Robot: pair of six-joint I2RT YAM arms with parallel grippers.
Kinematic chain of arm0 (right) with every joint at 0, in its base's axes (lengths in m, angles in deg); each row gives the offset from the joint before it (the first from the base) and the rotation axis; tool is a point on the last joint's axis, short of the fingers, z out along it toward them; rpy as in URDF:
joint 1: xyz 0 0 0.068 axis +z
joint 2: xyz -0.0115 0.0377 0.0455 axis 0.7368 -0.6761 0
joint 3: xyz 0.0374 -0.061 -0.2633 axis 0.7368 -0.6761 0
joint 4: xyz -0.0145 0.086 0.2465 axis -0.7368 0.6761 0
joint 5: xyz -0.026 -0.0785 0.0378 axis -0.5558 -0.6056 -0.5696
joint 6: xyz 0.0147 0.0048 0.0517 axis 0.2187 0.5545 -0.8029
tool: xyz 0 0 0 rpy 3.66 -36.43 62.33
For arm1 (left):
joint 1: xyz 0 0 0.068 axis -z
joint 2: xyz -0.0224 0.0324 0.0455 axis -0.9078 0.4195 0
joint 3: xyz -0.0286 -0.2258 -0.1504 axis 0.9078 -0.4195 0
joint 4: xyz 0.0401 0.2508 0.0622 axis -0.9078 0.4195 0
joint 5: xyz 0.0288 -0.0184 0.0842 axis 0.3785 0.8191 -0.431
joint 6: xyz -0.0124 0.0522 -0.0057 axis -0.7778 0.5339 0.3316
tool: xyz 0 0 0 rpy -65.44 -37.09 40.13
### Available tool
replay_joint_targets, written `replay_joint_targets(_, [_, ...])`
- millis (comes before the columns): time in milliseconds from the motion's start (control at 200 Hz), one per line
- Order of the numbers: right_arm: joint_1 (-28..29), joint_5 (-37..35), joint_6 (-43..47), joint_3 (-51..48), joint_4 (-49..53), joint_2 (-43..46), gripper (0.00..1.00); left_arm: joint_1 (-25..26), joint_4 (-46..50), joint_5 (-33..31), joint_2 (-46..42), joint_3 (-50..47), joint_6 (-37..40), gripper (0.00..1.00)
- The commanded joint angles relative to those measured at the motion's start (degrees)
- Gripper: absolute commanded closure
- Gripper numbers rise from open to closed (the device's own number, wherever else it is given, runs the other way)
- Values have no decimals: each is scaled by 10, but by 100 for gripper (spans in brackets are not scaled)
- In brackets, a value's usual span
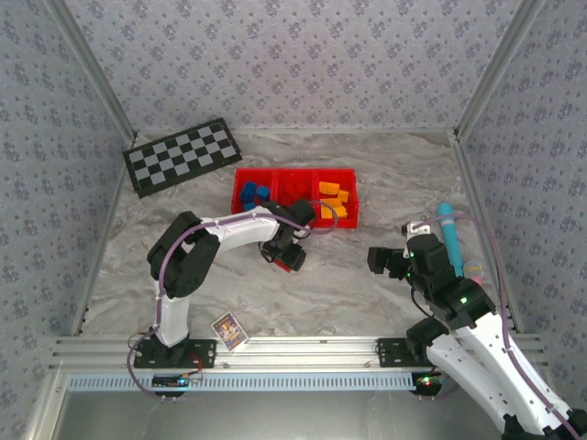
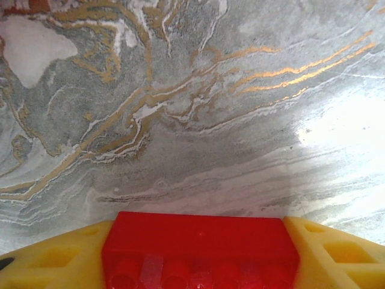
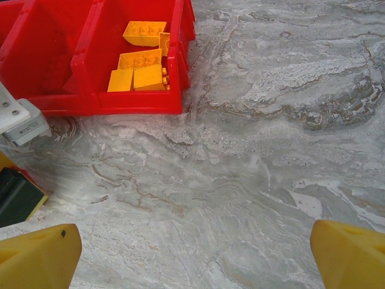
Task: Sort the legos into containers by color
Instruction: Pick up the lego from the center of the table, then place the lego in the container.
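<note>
Your left gripper point(image 1: 286, 257) is closed on one red lego point(image 2: 198, 247) on the marbled tabletop point(image 1: 367, 302), near the one three-compartment tray point(image 1: 237, 192). It holds five orange-yellow legos point(image 3: 139, 60) on the right and roughly three blue legos point(image 1: 253, 195) on the left. Your right gripper point(image 3: 195, 253) gapes wide, holding nothing. Patterned walls point(image 1: 293, 64) surround the tabletop.

Red brick point(image 2: 198, 250) and yellow fingers point(image 2: 337, 253) against a grey, gold-veined marble-patterned worktop point(image 2: 210, 120); yellow bricks point(image 3: 141, 60), a red tray point(image 3: 138, 103), a black-and-white checkerboard point(image 1: 182, 156).
</note>
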Motion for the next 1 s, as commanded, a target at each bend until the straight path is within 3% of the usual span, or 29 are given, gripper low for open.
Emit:
replay_joint_targets(0, [1, -7, -2, -1, -1, 0, 0, 5, 10, 4, -2, -4, -8, 50])
replay_joint_targets(530, [-1, -8, -3, -1, -1, 0, 0, 22, -18, -97, -158, 56, -14, 57])
replay_joint_targets(994, [-1, -8, -2, 4, 6, 7, 0, -63, -38, -102, 25, 293, 11, 58])
